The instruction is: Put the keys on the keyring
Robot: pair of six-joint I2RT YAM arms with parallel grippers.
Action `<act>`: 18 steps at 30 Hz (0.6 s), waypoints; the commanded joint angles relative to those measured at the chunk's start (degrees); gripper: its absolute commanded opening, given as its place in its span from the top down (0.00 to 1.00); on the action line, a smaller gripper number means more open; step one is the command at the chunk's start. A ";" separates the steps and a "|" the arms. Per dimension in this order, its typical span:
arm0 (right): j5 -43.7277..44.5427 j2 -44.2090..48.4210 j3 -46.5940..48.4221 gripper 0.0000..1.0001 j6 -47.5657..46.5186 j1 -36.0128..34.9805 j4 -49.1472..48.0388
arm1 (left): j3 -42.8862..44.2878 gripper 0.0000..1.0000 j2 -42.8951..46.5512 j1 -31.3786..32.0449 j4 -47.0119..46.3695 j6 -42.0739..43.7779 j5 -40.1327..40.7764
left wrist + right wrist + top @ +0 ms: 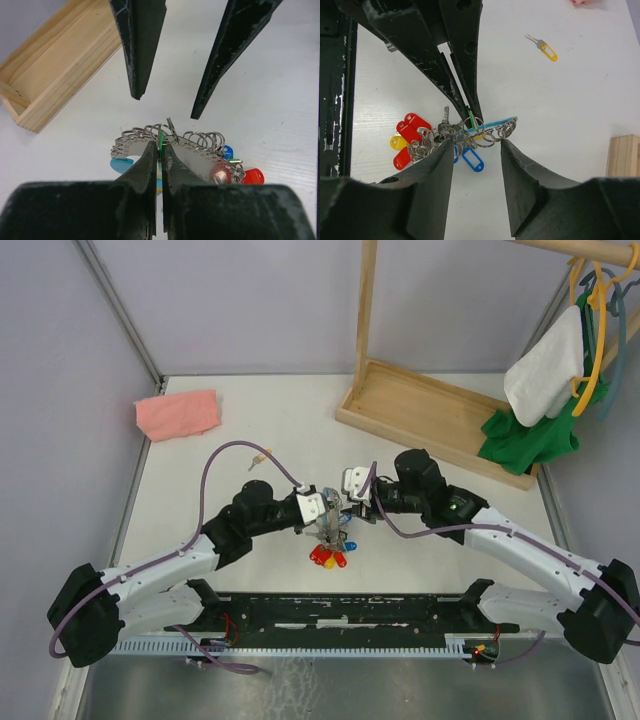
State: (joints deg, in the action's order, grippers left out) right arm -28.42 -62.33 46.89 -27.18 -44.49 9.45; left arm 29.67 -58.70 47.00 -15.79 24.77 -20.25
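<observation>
Reaching arms: both stretch from their bases at the near edge and bend inward, so the wrists meet nose to nose low over the middle of the table [280,410].
Left gripper [159,146]: fingers pressed almost together, pinching the green-headed key [160,141] by its plastic head, with the tips angled down at the bunch.
Right gripper [477,144]: jaws spread wide and holding nothing, both fingertips short of the bunch, facing the left fingertips.
Keyring [170,136]: hangs from the left gripper above the table at centre, directly under both grippers. Thin wire loops overlap in a row along a grey curved metal piece. Whether the green key is threaded on cannot be told.
Bunch: glossy oblong plastic heads, with the red heads [410,131], one yellow and some blue fanned toward the near side. A light-blue tag [120,164] lies flat against the loops.
Open room: matte white tabletop lies open left, right and beyond the bunch. The black base rail closes the near side.
Yellow-headed key [262,456]: lies alone on the table, farther off and left of the grippers, well apart from the ring.
Edges: grey walls meet the table at its left and far sides.
Pink cloth [178,413]: soft and folded, in the far-left corner.
Wooden rack [430,410]: pale tray base and upright post at far right. A white cloth [545,370] and a green garment [530,435] hang from it.
</observation>
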 commanded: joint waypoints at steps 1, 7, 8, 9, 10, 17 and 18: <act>-2.12 -3.01 5.29 0.48 -8.25 0.27 7.28 | 2.95 0.97 1.65 0.10 -1.78 3.73 -3.84; -4.89 -6.10 6.32 0.50 -8.82 0.53 7.02 | 2.89 0.97 2.04 0.06 -1.79 3.70 -3.94; -5.26 -6.60 6.55 0.51 -8.68 0.59 7.13 | 2.85 0.97 2.17 0.10 -1.83 3.66 -3.86; -5.69 -6.92 6.66 0.52 -8.58 0.60 7.19 | 2.85 0.97 2.26 0.08 -1.81 3.67 -3.83; -6.16 -7.21 6.67 0.53 -8.51 0.63 7.02 | 2.85 0.97 2.32 0.08 -1.86 3.68 -3.88; -9.42 -7.99 6.59 0.69 -6.52 0.72 5.64 | 2.82 0.97 2.16 0.08 -1.77 3.16 -3.72; -9.45 -7.99 6.53 0.72 -6.32 0.72 5.40 | 2.83 0.97 2.21 0.10 -1.78 3.09 -3.70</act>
State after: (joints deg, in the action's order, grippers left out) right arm -34.76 -70.35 50.78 -34.50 -44.07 16.99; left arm 29.67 -57.91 47.00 -14.81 26.70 -22.85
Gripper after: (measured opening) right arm 0.322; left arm 0.055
